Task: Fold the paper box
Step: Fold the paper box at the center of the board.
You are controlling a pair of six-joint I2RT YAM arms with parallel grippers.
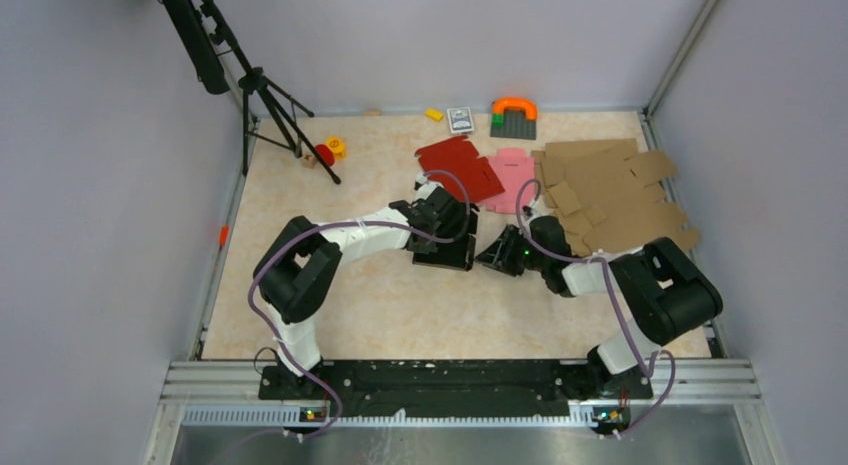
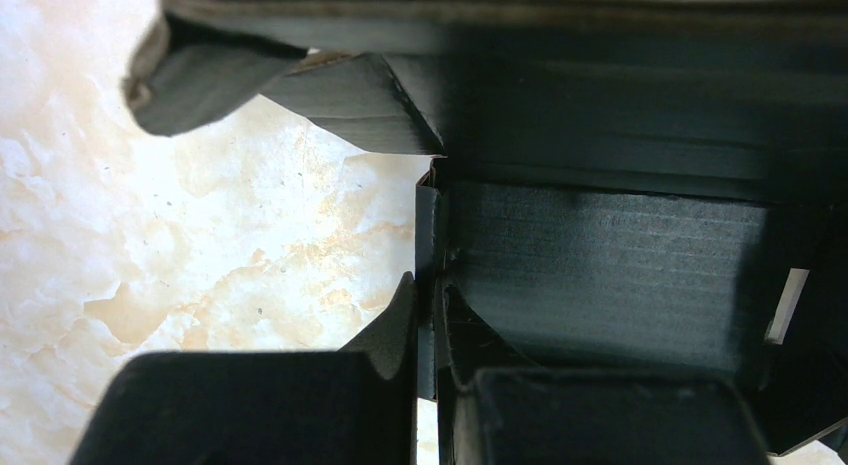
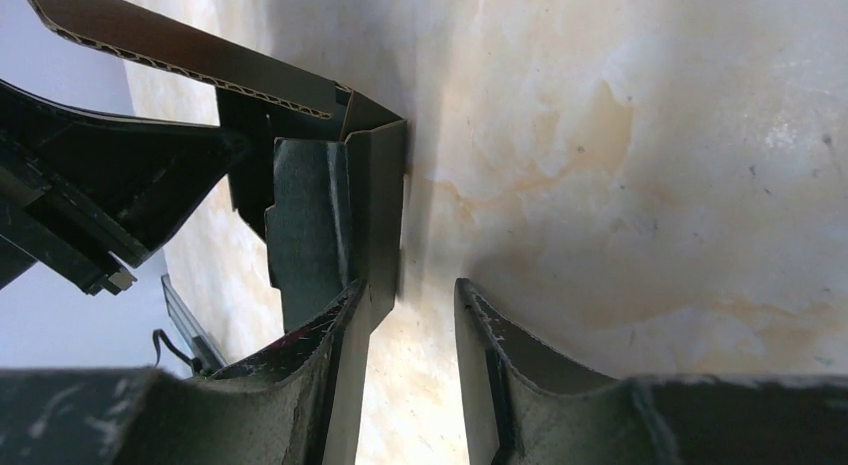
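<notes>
The black paper box point(image 1: 452, 250) lies partly folded at mid-table, its walls raised. My left gripper point(image 1: 438, 225) comes at it from the left and is shut on one thin upright wall of the box point(image 2: 600, 275), pinched between the pads point(image 2: 428, 320). My right gripper point(image 1: 503, 253) sits just right of the box with its jaws open. In the right wrist view a folded corner panel of the box point(image 3: 375, 195) stands against the left fingertip, and nothing is clamped in my right gripper point(image 3: 410, 285). Bare table shows through the gap.
A red cardboard blank point(image 1: 458, 167) and a pink one point(image 1: 513, 175) lie behind the box. A pile of brown cardboard blanks point(image 1: 612, 190) is at the back right. Small toys point(image 1: 513, 115) and a card pack line the far edge; a tripod point(image 1: 262, 95) stands back left.
</notes>
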